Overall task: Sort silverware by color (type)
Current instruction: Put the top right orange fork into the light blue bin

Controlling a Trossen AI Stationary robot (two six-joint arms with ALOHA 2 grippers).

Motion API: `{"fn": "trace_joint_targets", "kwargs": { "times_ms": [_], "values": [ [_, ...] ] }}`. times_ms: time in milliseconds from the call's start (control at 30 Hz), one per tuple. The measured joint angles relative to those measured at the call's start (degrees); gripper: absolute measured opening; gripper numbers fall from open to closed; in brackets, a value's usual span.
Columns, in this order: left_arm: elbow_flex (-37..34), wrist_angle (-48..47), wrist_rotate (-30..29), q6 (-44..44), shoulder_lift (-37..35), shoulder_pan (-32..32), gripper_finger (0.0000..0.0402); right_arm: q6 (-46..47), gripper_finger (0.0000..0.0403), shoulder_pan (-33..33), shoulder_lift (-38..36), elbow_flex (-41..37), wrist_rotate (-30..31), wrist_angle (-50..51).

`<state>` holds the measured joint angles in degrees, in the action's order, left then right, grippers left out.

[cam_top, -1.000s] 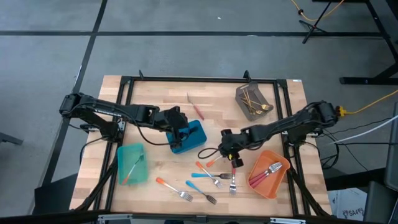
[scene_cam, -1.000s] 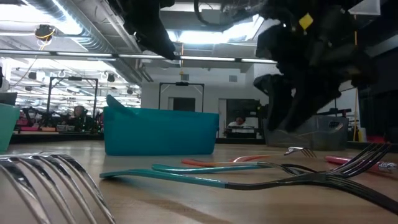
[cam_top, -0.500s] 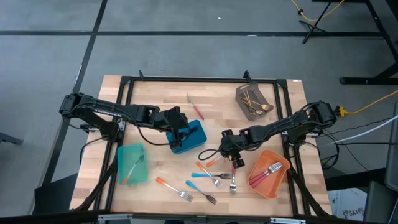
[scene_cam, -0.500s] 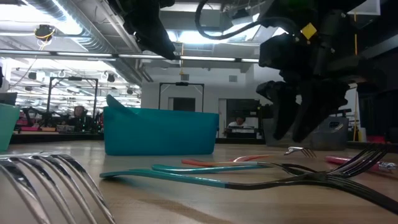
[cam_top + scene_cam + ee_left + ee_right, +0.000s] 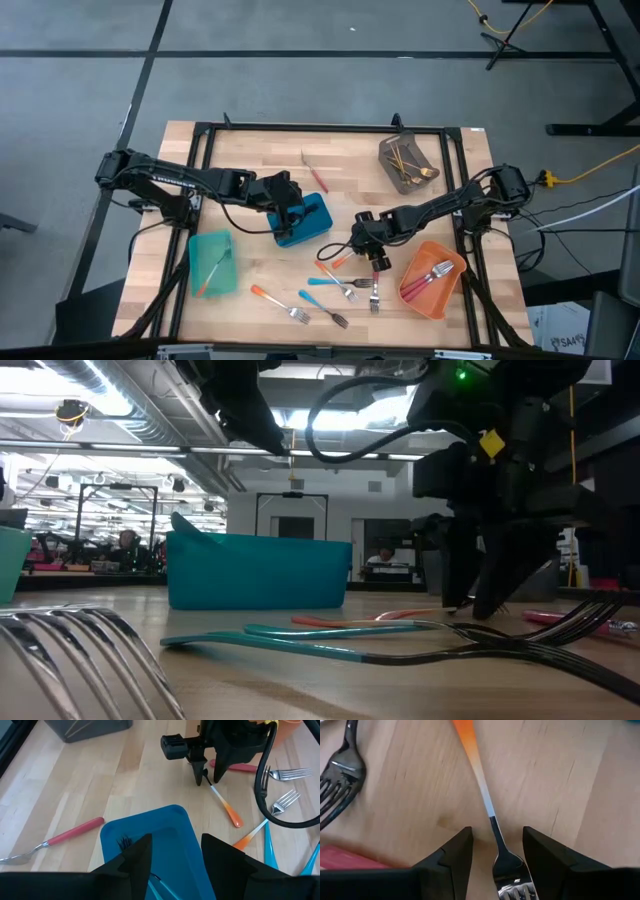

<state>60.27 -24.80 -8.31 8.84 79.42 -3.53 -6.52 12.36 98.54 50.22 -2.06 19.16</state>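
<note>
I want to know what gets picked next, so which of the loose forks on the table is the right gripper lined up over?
The orange-handled fork: the open right gripper straddles its neck. The other loose forks lie farther off.

Four rectangular plastic bins are sitting on the wooden bench: one teal (image 5: 212,262), one blue (image 5: 303,221), one orange (image 5: 432,277), one grey (image 5: 407,160). Two dark arms are reaching in.

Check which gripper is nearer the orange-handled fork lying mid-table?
Right. The right gripper is open and straddles the orange-handled fork at its neck. The left gripper is open over the blue bin, off to the fork's side.
</note>
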Motion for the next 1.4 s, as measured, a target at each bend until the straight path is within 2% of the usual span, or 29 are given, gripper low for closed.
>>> {"fn": "trace_joint_targets", "kwargs": {
  "times_ms": [200, 500, 867, 1100, 1400],
  "values": [
    [0.0, 0.02, -0.01, 0.0, 0.0, 0.02, 0.0165, -0.02, 0.0158, 0.02, 0.04, 0.0, 0.06, 0.12],
    [0.0, 0.02, -0.01, 0.0, 0.0, 0.02, 0.0165, -0.02, 0.0073, 0.07, 0.09, -0.07, -0.42, 0.26],
    [0.0, 0.02, -0.01, 0.02, 0.0, 0.02, 0.0165, -0.18, 0.0007, 0.0, 0.27, 1.09, -1.06, 2.01],
    [0.0, 0.0, -0.01, 0.02, 0.0, 0.02, 0.0165, -4.8, 0.0003, 0.0, 0.49, 7.03, -0.2, 11.8],
    [0.8, 2.0, 1.8, 7.22, -0.33, 0.02, 0.0165, -17.28, 0.0002, 0.0, 0.39, 18.09, 10.52, 26.11]
  ]
}}
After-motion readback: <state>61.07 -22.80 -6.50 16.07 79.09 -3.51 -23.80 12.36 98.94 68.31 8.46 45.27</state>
